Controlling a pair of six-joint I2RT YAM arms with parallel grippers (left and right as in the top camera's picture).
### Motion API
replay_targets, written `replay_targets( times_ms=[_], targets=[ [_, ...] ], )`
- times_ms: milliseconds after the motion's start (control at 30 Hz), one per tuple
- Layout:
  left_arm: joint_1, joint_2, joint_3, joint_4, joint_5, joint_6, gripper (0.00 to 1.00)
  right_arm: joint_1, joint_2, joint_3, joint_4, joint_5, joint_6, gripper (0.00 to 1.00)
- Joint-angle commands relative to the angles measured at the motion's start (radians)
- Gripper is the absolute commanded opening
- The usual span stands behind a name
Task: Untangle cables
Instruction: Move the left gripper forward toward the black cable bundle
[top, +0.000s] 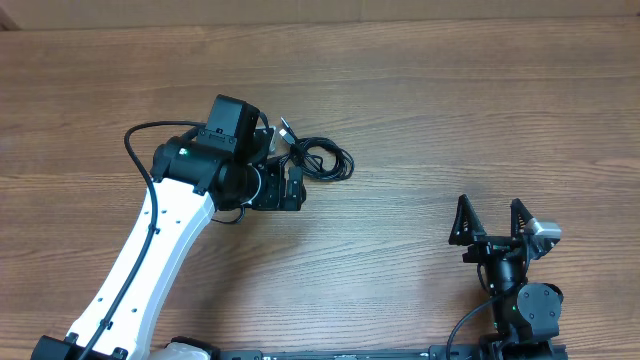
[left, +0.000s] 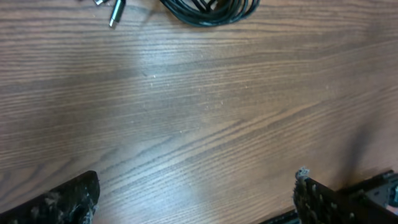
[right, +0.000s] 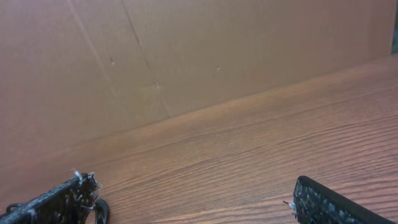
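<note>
The cables (top: 325, 158) lie as a small tangle of thin black cords on the wooden table (top: 450, 100), with a silver-tipped plug (top: 285, 128) sticking out at the upper left. My left gripper (top: 288, 165) hovers just left of the tangle, open. In the left wrist view the cables (left: 211, 9) and the plug (left: 115, 11) sit at the top edge, and only bare wood lies between the spread fingers of the left gripper (left: 198, 177). My right gripper (top: 490, 205) stands open at the near right, far from the cables, and holds nothing (right: 193, 183).
A brown cardboard wall (right: 186, 50) rises behind the table's far edge. A thicker black wire (top: 135, 150) loops along the white left arm. The right arm's base (top: 525, 310) sits at the near edge.
</note>
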Motion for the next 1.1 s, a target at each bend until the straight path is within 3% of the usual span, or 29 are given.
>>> replay_targets(
  times_ms=[0,133,367,700,1067],
  targets=[
    [0.000,0.008,-0.014,0.015,-0.029,-0.061,0.95,0.004,-0.007,-0.010,0.005,-0.002,-0.008,1.00],
    [-0.001,0.011,-0.061,0.015,-0.029,-0.085,0.88,0.004,-0.007,-0.010,0.005,-0.002,-0.008,1.00],
    [-0.001,0.011,-0.156,0.067,-0.033,-0.085,0.89,0.004,-0.007,-0.010,0.005,-0.002,-0.009,1.00],
    [-0.001,0.011,-0.201,0.090,-0.212,-0.140,0.94,0.004,-0.007,-0.010,0.005,-0.002,-0.008,1.00],
    [0.000,0.011,-0.201,0.095,-0.213,-0.141,0.98,0.004,-0.007,-0.010,0.005,-0.002,-0.008,1.00]
  ],
)
